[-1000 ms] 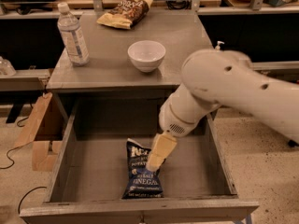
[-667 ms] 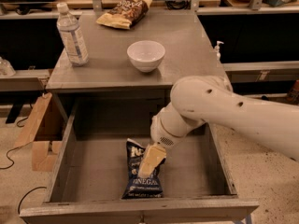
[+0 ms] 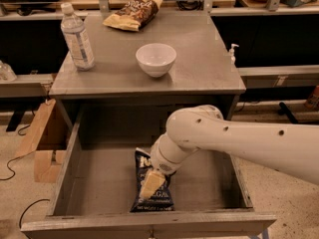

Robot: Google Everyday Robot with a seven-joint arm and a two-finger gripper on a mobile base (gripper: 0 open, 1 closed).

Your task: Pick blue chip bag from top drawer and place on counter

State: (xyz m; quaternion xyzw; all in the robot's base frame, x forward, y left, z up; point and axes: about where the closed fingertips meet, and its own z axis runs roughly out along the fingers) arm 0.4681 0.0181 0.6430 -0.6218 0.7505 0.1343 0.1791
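Observation:
The blue chip bag [image 3: 158,199] lies flat on the floor of the open top drawer [image 3: 94,183], near its front middle. My gripper [image 3: 151,184] hangs from the white arm that reaches in from the right, and it is down on the middle of the bag. Its pale fingers cover part of the bag's lettering. The grey counter [image 3: 199,59] is above and behind the drawer.
On the counter stand a white bowl [image 3: 156,59], a clear water bottle [image 3: 77,37] at the left and a tan-and-brown chip bag [image 3: 132,14] at the back. A cardboard box [image 3: 42,143] sits on the floor at the left of the drawer.
The arm has swung left and lower into the drawer. The gripper has come down from the bag's upper right corner onto its middle.

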